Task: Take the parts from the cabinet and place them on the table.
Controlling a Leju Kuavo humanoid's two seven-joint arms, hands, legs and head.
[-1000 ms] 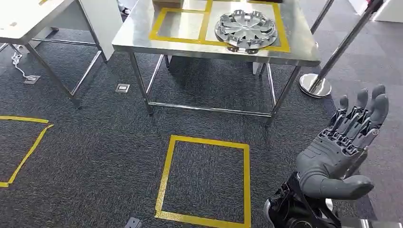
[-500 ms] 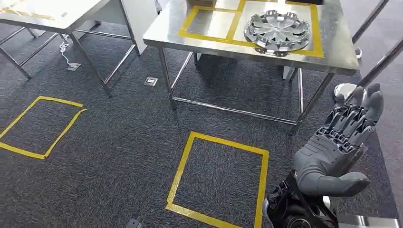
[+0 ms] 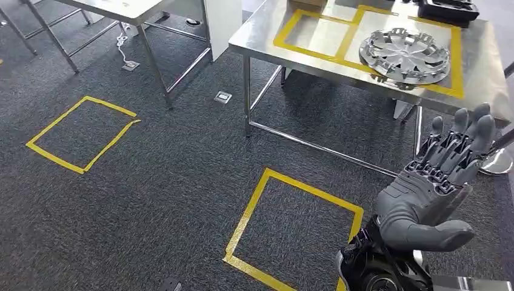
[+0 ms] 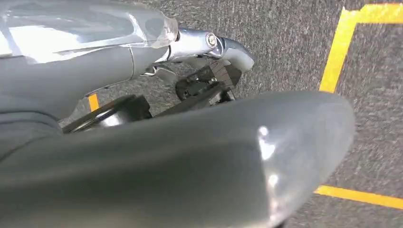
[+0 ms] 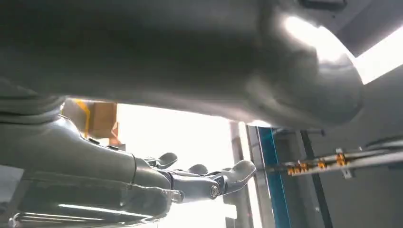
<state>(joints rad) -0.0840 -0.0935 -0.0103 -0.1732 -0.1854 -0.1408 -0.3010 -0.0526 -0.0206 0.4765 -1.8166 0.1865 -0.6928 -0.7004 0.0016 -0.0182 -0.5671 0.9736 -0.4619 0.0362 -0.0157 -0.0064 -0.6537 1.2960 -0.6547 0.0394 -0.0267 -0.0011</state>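
A silver wheel cover (image 3: 405,56) lies on the steel table (image 3: 267,36) inside a yellow taped frame. A black tray (image 3: 450,8) holding dark parts sits at the table's far right corner. My right hand (image 3: 436,182) is raised at the lower right, short of the table, palm toward me, fingers stretched and apart, holding nothing. The right wrist view shows its fingers (image 5: 204,183) extended in the air. In the left wrist view my left hand (image 4: 190,166) hangs over the carpet with a finger (image 4: 223,45) stretched out and nothing in it.
Dark carpet carries a yellow taped square (image 3: 245,215) just ahead of me and another (image 3: 54,159) to the left. A white table (image 3: 121,7) stands at the back left. A floor socket (image 3: 223,96) and a chrome post base (image 3: 500,162) lie near the steel table's legs.
The whole picture has shifted: my view has turned left, so the steel table and taped squares slide right. My right hand keeps its raised, spread pose.
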